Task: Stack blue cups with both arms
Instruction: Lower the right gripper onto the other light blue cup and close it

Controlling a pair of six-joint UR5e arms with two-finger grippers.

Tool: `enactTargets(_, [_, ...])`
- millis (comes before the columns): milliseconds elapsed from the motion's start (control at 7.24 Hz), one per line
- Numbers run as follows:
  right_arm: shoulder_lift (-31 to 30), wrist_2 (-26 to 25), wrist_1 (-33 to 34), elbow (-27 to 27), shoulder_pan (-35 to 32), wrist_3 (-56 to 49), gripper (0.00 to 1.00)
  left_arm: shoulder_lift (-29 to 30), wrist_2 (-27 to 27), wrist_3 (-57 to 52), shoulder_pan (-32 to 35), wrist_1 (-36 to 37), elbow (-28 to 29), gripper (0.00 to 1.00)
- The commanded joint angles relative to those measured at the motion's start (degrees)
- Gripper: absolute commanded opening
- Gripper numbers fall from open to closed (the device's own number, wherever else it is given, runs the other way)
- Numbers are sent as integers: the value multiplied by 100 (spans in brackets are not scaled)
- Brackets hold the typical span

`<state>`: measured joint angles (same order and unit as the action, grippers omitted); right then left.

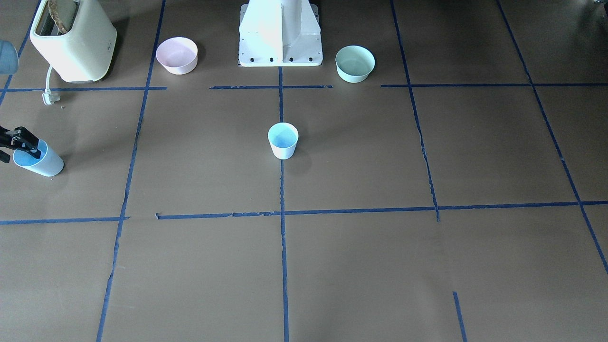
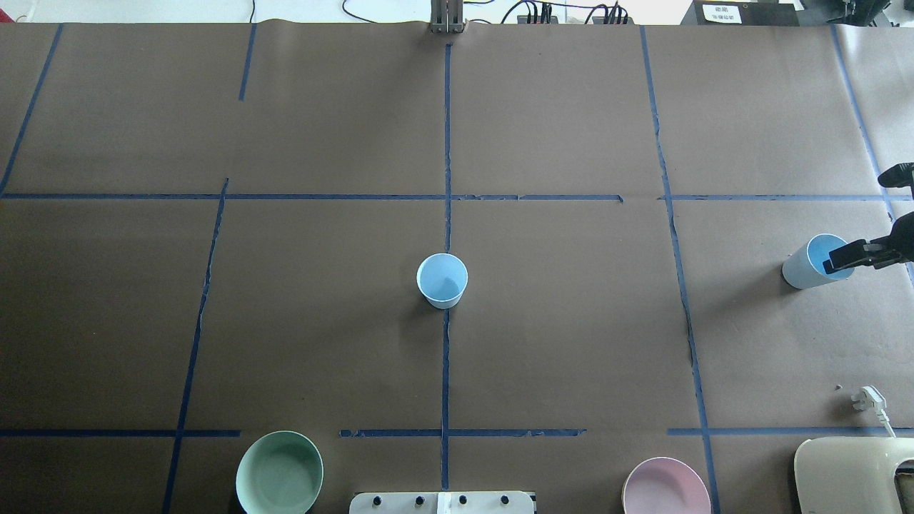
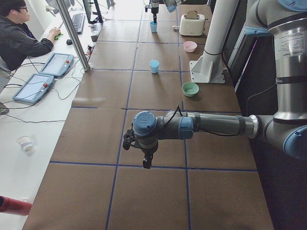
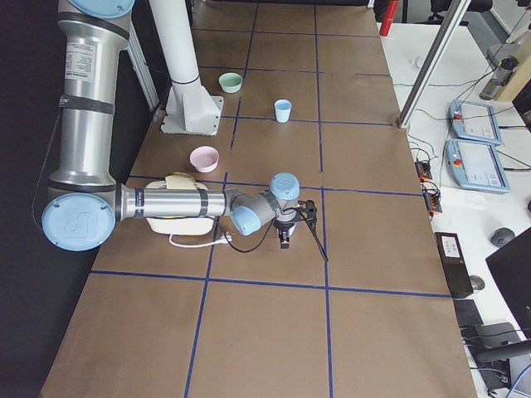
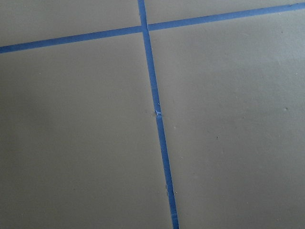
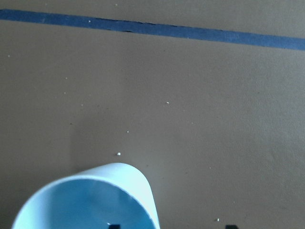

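One blue cup stands upright at the table's middle on the centre tape line; it also shows in the overhead view. The second blue cup stands near the table's end on my right, and also shows in the front view. My right gripper is open. One finger is inside that cup and the other outside, so they straddle its wall; the right wrist view shows the cup and both tips at the bottom edge. My left gripper hovers over bare table at the other end; I cannot tell its state.
A pink bowl and a mint-green bowl flank the white robot base. A cream toaster with a loose plug stands near the right cup. A person sits at the side desk.
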<state>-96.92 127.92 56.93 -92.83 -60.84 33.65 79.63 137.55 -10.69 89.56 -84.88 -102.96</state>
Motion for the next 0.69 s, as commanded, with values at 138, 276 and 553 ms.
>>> enactTargets(138, [76, 84, 2, -60, 2, 10, 0, 0, 0, -12, 0, 7, 4, 100])
enactTargets(276, [103, 119, 89, -164, 10, 19, 0, 0, 0, -4, 0, -2, -5, 100])
enactTargets(553, [784, 233, 596, -262, 2, 622, 0, -9, -9, 75, 0, 7, 4, 100])
